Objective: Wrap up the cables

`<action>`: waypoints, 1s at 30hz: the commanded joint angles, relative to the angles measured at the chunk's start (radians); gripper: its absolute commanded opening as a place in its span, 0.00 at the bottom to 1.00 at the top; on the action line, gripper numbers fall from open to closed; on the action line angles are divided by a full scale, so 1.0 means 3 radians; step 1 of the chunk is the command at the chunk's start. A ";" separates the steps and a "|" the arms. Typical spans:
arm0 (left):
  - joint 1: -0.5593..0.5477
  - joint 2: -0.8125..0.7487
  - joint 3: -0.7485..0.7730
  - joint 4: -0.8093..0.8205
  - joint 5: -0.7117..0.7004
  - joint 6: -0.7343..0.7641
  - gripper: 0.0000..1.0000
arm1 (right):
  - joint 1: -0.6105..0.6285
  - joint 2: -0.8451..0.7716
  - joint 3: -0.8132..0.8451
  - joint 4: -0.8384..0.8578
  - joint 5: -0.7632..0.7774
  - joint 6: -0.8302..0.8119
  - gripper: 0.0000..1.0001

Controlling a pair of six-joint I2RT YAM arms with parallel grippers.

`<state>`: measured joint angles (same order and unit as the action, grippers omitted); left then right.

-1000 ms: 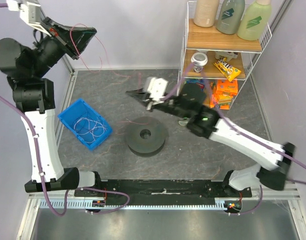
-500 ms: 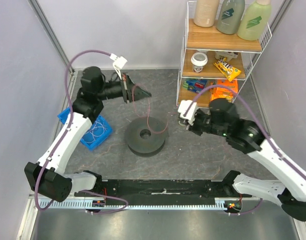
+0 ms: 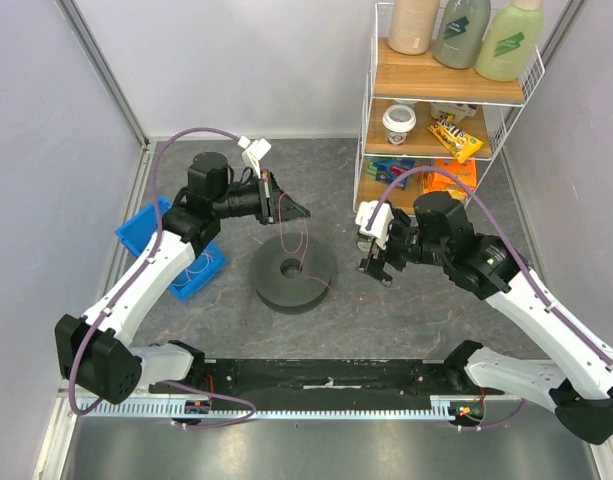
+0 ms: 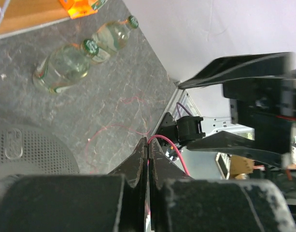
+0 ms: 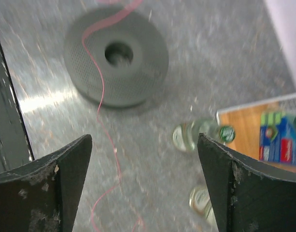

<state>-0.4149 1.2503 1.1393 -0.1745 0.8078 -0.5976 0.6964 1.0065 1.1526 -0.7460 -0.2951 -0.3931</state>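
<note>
From above, the left gripper [image 3: 291, 210] hangs at twelve o'clock of the grey spool [image 3: 294, 272], clenched on a thin pink cable [image 3: 306, 245] that droops onto the spool. The right gripper [image 3: 378, 268] sits at three o'clock, and more cables [image 3: 193, 268] lie in the blue bin [image 3: 136, 228] at nine. The left wrist view shows the jaws pinched tight on the cable [image 4: 163, 140]. The right wrist view shows the fingers [image 5: 46, 186] spread wide, gripping nothing — the cable [image 5: 100, 92] trails across the spool [image 5: 143, 67] and down the floor between them.
</note>
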 commanded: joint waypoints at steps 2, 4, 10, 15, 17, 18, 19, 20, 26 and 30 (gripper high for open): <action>-0.0008 0.0061 -0.0141 0.0039 0.0104 -0.0452 0.02 | 0.0015 -0.0006 0.0187 0.0747 -0.0683 0.0104 0.95; -0.0018 0.0066 -0.0182 0.0045 0.0181 -0.0447 0.02 | 0.0087 0.0035 0.0208 0.0916 -0.0678 -0.0054 0.94; -0.0074 0.0030 -0.0310 -0.0017 0.0258 -0.0442 0.02 | 0.0582 -0.0041 0.0106 0.1335 -0.0352 -0.0953 0.90; -0.0217 0.0046 -0.0377 -0.0017 0.0390 -0.0406 0.02 | 0.0991 -0.0098 -0.0176 0.1918 -0.0172 -0.1786 0.83; -0.0253 0.0046 -0.0397 -0.0017 0.0442 -0.0401 0.02 | 0.1150 -0.0083 -0.0242 0.2051 -0.0152 -0.2093 0.81; -0.0258 0.0051 -0.0397 -0.0017 0.0467 -0.0401 0.02 | 0.1216 -0.0067 -0.0268 0.2057 -0.0141 -0.2287 0.79; -0.0264 0.0056 -0.0397 -0.0022 0.0498 -0.0406 0.02 | 0.1293 -0.0042 -0.0293 0.2037 -0.0111 -0.2461 0.77; -0.0269 0.0061 -0.0402 -0.0022 0.0518 -0.0401 0.02 | 0.1349 -0.0032 -0.0324 0.2032 -0.0095 -0.2645 0.77; -0.0299 0.0066 -0.0387 -0.0047 0.0549 -0.0391 0.02 | 0.1667 0.0009 -0.0564 0.2057 0.0063 -0.3367 0.70; -0.0320 0.0061 -0.0402 -0.0047 0.0575 -0.0401 0.02 | 0.1749 0.0081 -0.0707 0.2103 0.0221 -0.3751 0.67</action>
<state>-0.5018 1.2728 1.0233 -0.1913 0.9283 -0.6952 1.2018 1.0145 0.9745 -0.1730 -0.2989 -1.3376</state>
